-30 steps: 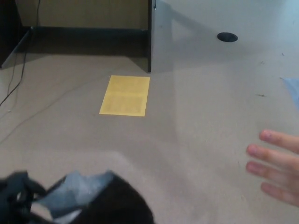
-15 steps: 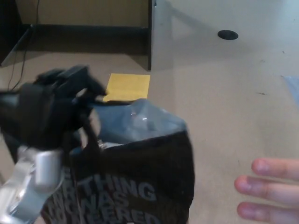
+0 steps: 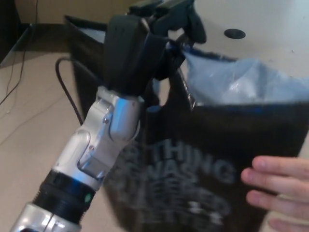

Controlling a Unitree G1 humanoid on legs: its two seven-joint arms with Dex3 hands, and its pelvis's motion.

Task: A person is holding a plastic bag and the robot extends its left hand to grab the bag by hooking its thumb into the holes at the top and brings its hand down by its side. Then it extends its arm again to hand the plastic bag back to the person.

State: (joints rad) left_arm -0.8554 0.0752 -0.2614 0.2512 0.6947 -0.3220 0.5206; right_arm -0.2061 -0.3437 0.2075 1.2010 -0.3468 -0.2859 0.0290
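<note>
Left hand (image 3: 145,43) is raised top-centre, fingers closed w/ the black plastic bag (image 3: 212,159) hanging from it, centre-right. Person's hand (image 3: 277,191) waits near-right. Risk: bag slips off thumb if arm jerks before the person grips.

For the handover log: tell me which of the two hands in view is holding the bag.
The robot's black left hand, raised at top, holds the black plastic bag; the person's bare hand, lower right, is open.

The robot's left hand (image 3: 149,36) grips a black plastic bag (image 3: 203,159) by its top, a person's hand (image 3: 277,191) just beside it.
</note>
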